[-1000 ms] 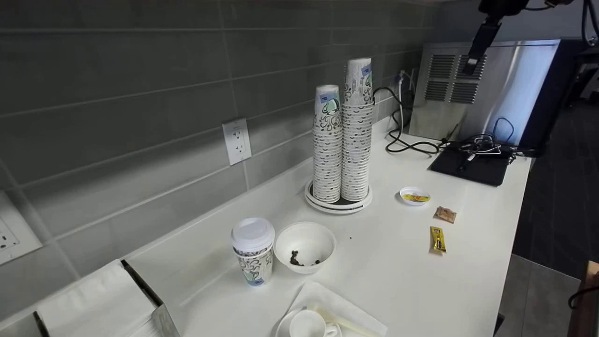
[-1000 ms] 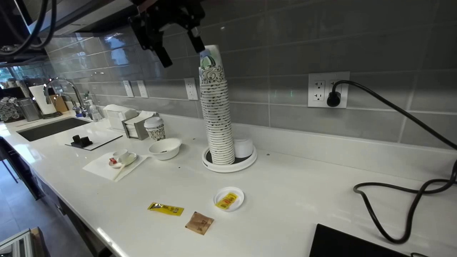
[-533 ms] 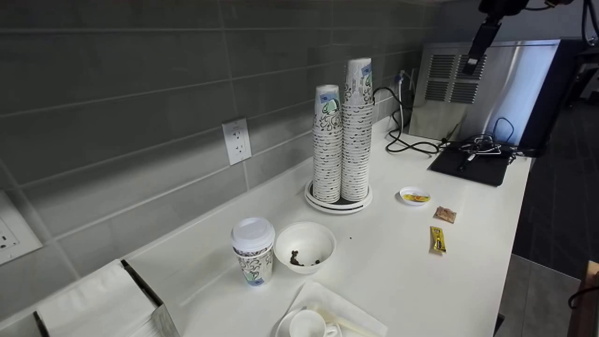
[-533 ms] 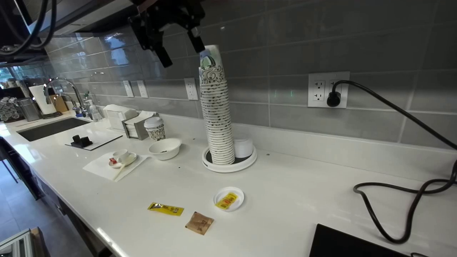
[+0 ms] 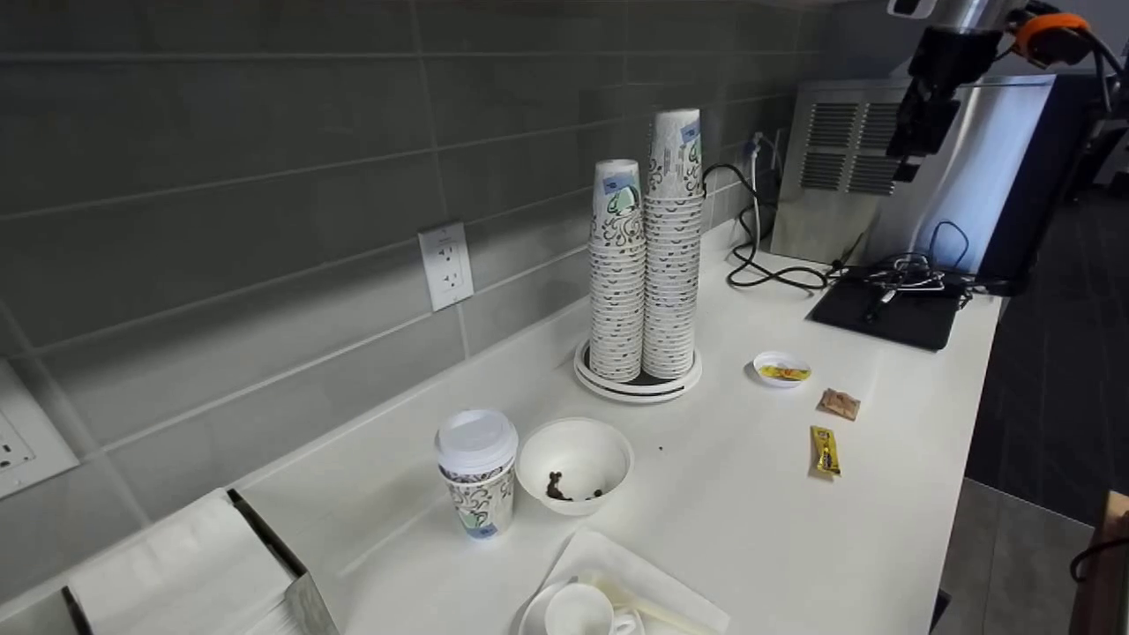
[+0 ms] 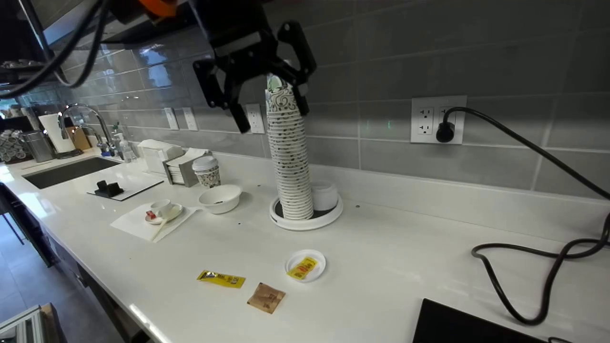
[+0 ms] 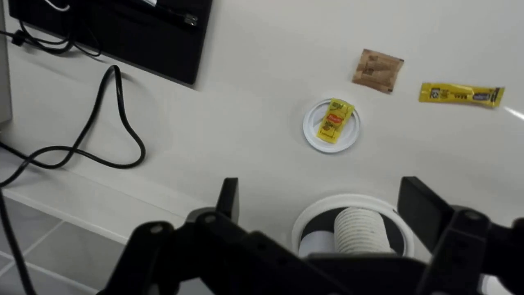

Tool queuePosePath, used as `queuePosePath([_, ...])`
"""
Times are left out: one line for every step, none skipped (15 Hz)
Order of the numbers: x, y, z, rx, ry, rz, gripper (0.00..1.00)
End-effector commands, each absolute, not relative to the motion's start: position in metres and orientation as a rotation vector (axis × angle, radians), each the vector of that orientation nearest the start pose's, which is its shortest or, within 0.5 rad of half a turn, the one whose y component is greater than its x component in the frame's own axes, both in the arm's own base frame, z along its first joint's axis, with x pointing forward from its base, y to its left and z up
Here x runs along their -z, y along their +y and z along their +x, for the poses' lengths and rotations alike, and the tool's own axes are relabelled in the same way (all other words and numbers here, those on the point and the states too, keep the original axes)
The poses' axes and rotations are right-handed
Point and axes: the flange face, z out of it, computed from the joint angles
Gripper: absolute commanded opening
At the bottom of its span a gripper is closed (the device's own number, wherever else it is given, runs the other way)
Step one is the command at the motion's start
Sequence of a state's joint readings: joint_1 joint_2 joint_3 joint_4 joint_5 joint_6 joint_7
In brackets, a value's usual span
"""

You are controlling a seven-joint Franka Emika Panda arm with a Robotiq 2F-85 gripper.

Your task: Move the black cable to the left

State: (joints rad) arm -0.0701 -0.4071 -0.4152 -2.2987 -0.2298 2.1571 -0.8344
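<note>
The black cable (image 6: 530,321) lies in a loose loop on the white counter and runs up to a wall outlet in an exterior view. It also shows in an exterior view (image 5: 776,275) behind the stacked cups. In the wrist view the black cable (image 7: 142,150) curls at the left, with crossing loops. My gripper (image 6: 271,118) is open and empty, high above the counter and in front of the cup stack in that view. In the wrist view my gripper (image 7: 321,182) has its fingers wide apart, well to the right of the cable.
Stacked paper cups (image 6: 291,166) stand on a round white tray (image 7: 303,221). A flat black device (image 7: 163,53) with thin cords on it lies near the cable. A small white lid (image 6: 321,271) holds a yellow packet. A brown packet (image 7: 378,71) and yellow stick packet (image 7: 460,93) lie nearby.
My gripper has come lower and, in an exterior view, moved to the right; its tilt has changed. The fingers stay apart. The cable and other objects have not moved.
</note>
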Motion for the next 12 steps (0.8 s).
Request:
queuePosePath([-0.48,-0.271,0.405,0.243,-1.068,-3.12,1.0])
queuePosePath([-0.468,-0.281,0.407,0.201,-1.153,-3.095,1.0])
queuePosePath([-0.459,-0.29,0.408,0.186,-1.238,-3.064,1.0])
queuePosePath([-0.448,-0.298,0.411,0.151,-1.324,-3.037,1.0])
queuePosePath([-0.439,-0.306,0.414,0.119,-1.409,-2.997,1.0])
queuePosePath([-0.43,-0.312,0.417,0.094,-1.485,-2.953,1.0])
queuePosePath([-0.421,-0.319,0.419,0.055,-1.559,-2.907,1.0])
queuePosePath([-0.413,-0.325,0.422,0.029,-1.632,-2.856,1.0])
queuePosePath([-0.407,-0.33,0.425,-0.001,-1.701,-2.803,1.0])
queuePosePath([-0.399,-0.335,0.428,-0.035,-1.758,-2.741,1.0])
queuePosePath([-0.386,-0.347,0.432,-0.101,-1.807,-2.686,1.0])
queuePosePath([-0.38,-0.353,0.437,-0.158,-1.857,-2.646,1.0])
